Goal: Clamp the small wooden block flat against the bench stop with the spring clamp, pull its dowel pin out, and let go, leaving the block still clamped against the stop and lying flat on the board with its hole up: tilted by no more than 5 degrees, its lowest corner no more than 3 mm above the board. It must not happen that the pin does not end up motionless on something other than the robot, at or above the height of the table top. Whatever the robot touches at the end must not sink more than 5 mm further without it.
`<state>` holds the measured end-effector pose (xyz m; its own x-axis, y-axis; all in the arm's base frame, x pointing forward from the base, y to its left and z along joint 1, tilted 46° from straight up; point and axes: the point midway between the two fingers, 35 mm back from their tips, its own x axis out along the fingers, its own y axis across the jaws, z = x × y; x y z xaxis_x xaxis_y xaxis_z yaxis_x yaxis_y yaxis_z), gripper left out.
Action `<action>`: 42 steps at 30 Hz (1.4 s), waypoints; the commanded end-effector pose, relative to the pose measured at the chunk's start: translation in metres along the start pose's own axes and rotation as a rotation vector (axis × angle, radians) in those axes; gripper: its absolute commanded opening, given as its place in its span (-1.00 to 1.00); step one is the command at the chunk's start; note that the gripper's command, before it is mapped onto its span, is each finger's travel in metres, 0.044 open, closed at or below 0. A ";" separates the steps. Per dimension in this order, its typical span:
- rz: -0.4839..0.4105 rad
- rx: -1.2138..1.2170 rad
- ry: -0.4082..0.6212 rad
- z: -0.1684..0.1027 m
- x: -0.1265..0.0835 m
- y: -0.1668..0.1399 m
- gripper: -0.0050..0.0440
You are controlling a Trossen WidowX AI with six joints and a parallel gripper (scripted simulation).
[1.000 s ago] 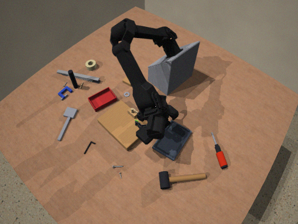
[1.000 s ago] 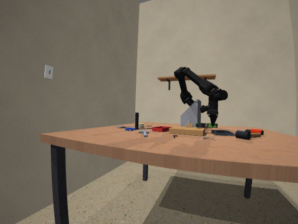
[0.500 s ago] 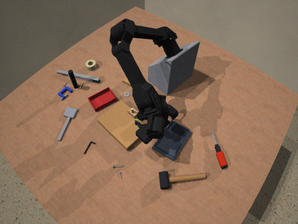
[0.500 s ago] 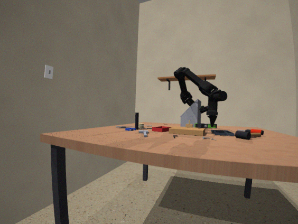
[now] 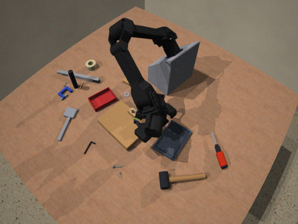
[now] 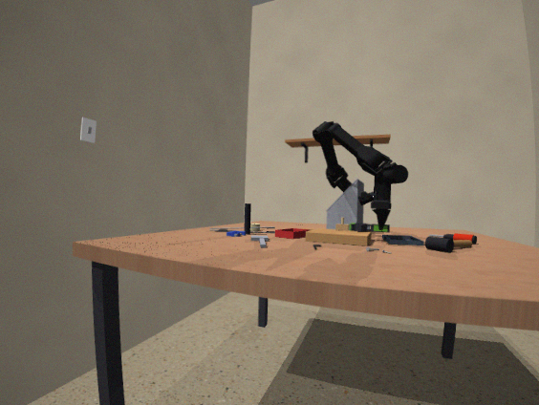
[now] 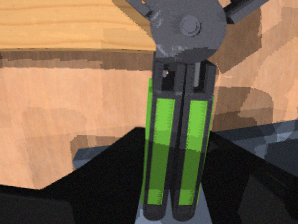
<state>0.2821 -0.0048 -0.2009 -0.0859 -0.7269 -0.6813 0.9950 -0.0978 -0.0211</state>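
Top view: arm reaches down at frame centre, gripper (image 5: 142, 127) low over the right edge of the wooden board (image 5: 117, 124), pinching the spring clamp (image 5: 135, 119) by its green-padded handles. Wrist view shows both green handles (image 7: 174, 149) squeezed side by side between the black fingers, pivot disc above them, toothed jaws spreading toward the top of frame over the board. Small wooden block (image 5: 132, 110) sits on the board's upper corner, just beside the arm's wrist, pin (image 6: 342, 221) standing up from it in the exterior view; bench stop mostly hidden by the arm, contact cannot tell.

Clutter: dark tray (image 5: 173, 138) touching the gripper's lower right, red tray (image 5: 102, 99) just upper left of the board, washer (image 5: 127, 93) near it. Grey wedge housing (image 5: 174, 68) behind the arm, upper centre. Left side: tape roll (image 5: 91, 64), grey bar (image 5: 78, 75), black cylinder (image 5: 73, 78), blue clamp (image 5: 64, 92), grey mallet-shaped tool (image 5: 67, 122), hex key (image 5: 89, 147). Lower frame: screws (image 5: 118, 166), hammer (image 5: 182, 178), screwdriver (image 5: 220, 155) at right.
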 end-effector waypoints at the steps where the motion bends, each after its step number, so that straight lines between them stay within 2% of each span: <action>1: 0.007 0.001 0.000 0.005 -0.002 0.002 -0.80; 42: 0.007 0.001 0.000 0.031 -0.002 0.002 -0.80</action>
<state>0.2811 -0.0227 -0.1817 -0.0853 -0.7271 -0.6812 0.9951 -0.0969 -0.0212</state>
